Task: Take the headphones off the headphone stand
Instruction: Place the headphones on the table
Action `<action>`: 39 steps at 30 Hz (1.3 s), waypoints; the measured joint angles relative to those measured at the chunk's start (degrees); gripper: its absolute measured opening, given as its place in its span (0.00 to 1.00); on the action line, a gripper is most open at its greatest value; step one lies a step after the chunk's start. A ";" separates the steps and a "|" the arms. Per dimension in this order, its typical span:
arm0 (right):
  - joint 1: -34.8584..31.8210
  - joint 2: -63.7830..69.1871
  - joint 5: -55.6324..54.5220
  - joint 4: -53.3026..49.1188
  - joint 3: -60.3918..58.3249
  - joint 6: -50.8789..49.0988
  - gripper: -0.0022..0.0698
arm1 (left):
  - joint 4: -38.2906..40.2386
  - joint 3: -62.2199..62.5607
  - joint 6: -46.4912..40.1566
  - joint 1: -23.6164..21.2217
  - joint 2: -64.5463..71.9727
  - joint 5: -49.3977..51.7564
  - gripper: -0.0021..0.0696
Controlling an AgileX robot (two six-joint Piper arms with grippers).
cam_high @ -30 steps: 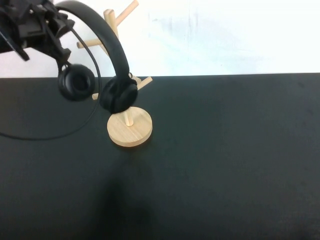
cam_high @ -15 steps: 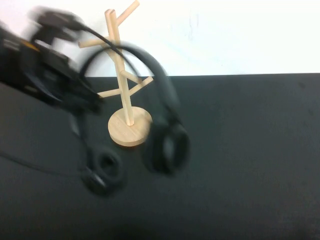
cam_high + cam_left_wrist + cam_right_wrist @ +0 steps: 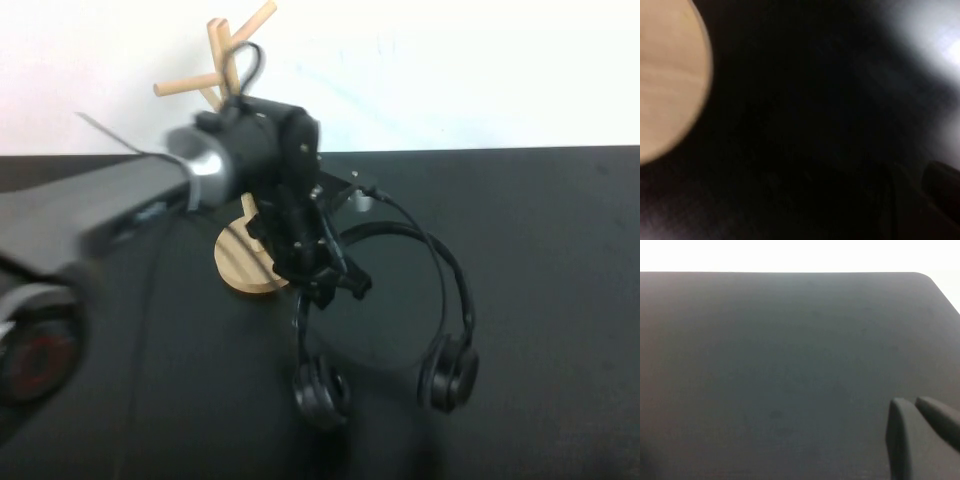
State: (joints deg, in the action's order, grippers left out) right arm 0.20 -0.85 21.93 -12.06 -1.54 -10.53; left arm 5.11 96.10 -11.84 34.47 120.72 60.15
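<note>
Headphones (image 3: 440, 300) now off stand (image 3: 240, 262), left hand (image 3: 325, 285) gripping.

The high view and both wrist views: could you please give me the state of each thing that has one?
headphones: off the stand, held by the headband, ear cups hanging low.
headphone stand: upright, pegs bare.
left gripper: shut on the headphones, beside the stand's base.
right gripper: shut, above the table.

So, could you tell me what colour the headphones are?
Black headphones, held by the left gripper; clearest from the high view.
</note>
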 joint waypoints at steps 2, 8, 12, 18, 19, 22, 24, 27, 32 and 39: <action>0.00 0.00 0.00 0.00 0.00 0.00 0.02 | -2.55 4.48 2.70 0.00 4.41 1.50 0.12; 0.00 0.00 0.00 0.00 0.00 0.00 0.02 | -8.80 14.49 7.46 -0.11 12.92 8.00 0.12; 0.00 0.00 0.00 0.00 0.00 0.00 0.02 | -9.11 16.13 7.87 -0.11 15.29 8.52 0.12; 0.00 0.00 0.00 0.00 0.00 0.00 0.02 | -8.97 16.35 7.27 -0.11 16.33 9.06 0.12; 0.00 0.00 0.00 0.00 0.00 0.00 0.02 | -8.63 16.46 6.63 -0.11 16.43 9.20 0.13; 0.00 0.00 0.00 0.00 0.00 0.00 0.02 | -7.19 16.49 5.69 -0.11 16.67 9.19 0.24; 0.00 0.00 0.00 0.00 0.00 0.00 0.02 | -6.13 16.49 5.60 -0.11 16.67 9.19 0.37; 0.00 0.00 0.00 0.00 0.00 0.00 0.02 | -5.59 16.49 5.60 -0.11 16.67 9.19 0.54; 0.00 0.00 0.00 0.00 0.00 0.00 0.02 | -6.15 16.49 5.60 0.67 13.99 9.19 0.62; 0.00 0.00 0.00 0.00 0.00 0.00 0.02 | -6.66 16.13 7.90 4.39 -1.15 9.44 0.31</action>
State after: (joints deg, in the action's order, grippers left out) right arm 0.20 -0.85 21.93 -12.06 -1.54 -10.53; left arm -1.55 112.24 -3.94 38.87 119.58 69.58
